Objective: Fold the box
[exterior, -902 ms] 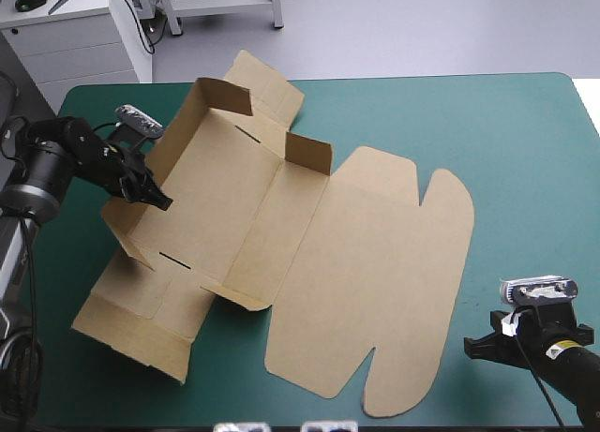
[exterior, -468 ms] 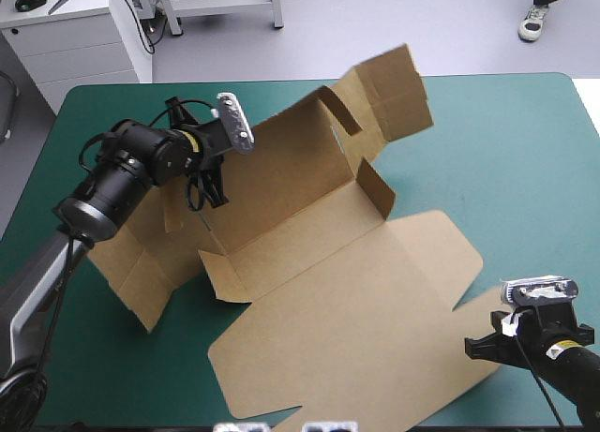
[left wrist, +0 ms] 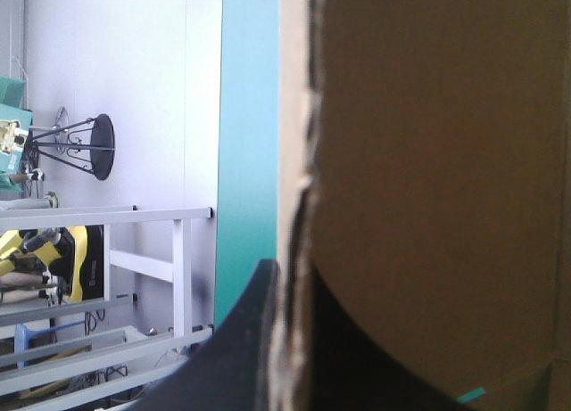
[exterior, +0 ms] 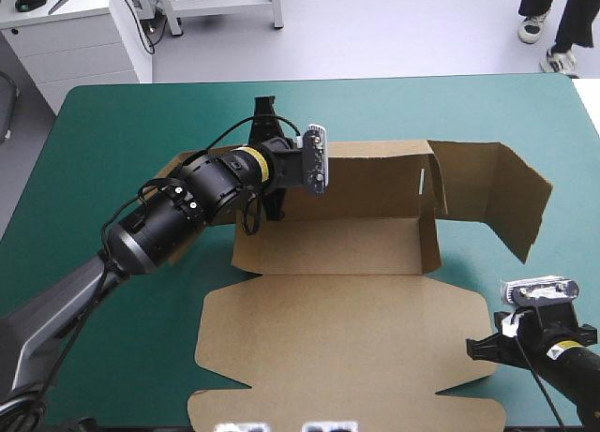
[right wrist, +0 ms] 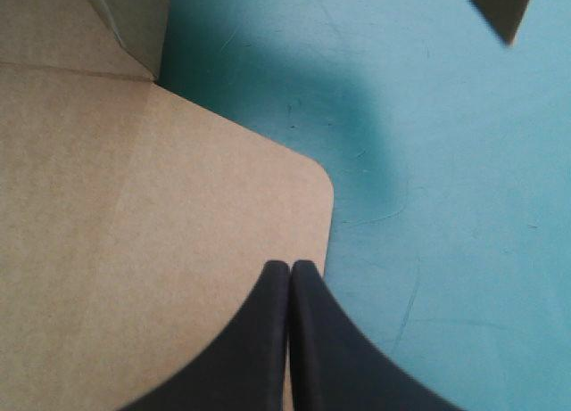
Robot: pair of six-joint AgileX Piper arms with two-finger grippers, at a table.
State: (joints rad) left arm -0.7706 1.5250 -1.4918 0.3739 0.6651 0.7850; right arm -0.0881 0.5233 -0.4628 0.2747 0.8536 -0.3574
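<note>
The brown box [exterior: 347, 348] lies at the table's middle, its lid flat toward the near edge. Its rear wall [exterior: 375, 184] stands raised, and an end flap [exterior: 502, 198] is lifted at the right. My left gripper [exterior: 274, 184] is shut on the rear wall's top edge. In the left wrist view the board's raw edge [left wrist: 294, 161] runs between the black fingers of that gripper [left wrist: 285, 282]. My right gripper [exterior: 480, 346] sits low by the lid's near right corner. Its fingers [right wrist: 290, 268] are shut just above the lid's rounded corner [right wrist: 303, 179], holding nothing.
The teal-green cover [exterior: 122, 123] shows around the box, widest at the far left and along the far edge. A white cabinet [exterior: 75, 34] stands beyond the table's far left corner. Beside the right gripper, teal-green cover [right wrist: 446, 206] extends toward the table's right edge.
The left arm has swung right with the box, turning it from the table's left side to the middle. The lid now faces the near edge. The right arm has not moved.
</note>
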